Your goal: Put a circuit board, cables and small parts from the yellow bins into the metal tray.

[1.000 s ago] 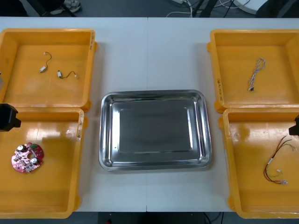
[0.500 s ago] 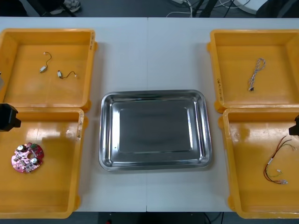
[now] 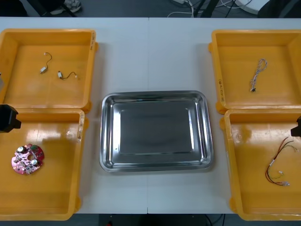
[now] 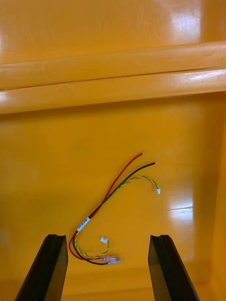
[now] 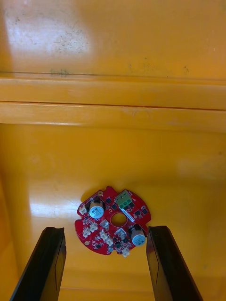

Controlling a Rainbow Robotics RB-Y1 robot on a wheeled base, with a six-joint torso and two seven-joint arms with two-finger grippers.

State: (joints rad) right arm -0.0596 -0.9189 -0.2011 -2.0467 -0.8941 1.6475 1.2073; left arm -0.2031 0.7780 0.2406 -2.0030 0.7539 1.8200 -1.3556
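The left gripper (image 5: 105, 228) hangs over the near left bin (image 3: 51, 193), its black fingers (image 5: 51, 263) spread wide apart and holding nothing. Between and just beyond them lies the circuit board (image 5: 114, 220), flat on the bin's floor: a round red disc with a hole at its middle, a green block, two grey-topped cylinders and small white connectors round its edge. In the front view the circuit board (image 3: 27, 159) sits toward the bin's outer side.

The right gripper (image 4: 107, 236) hangs over the near right bin (image 3: 249, 197), also wide open and empty. The red and yellow cable (image 4: 84, 224) lies loose on the floor between its fingers, a thin bundle of red, black and twisted yellow-green wires with a white tag and small white plugs at the ends.

The far left bin (image 3: 28, 94) holds two small metal parts (image 3: 43, 69), each with a thin dark lead. The far right bin (image 3: 277, 52) holds a twisted blue and white cable (image 3: 258, 74). The metal tray (image 3: 155, 96) stands between the bins on the light table (image 3: 150, 52), bare and shiny inside.
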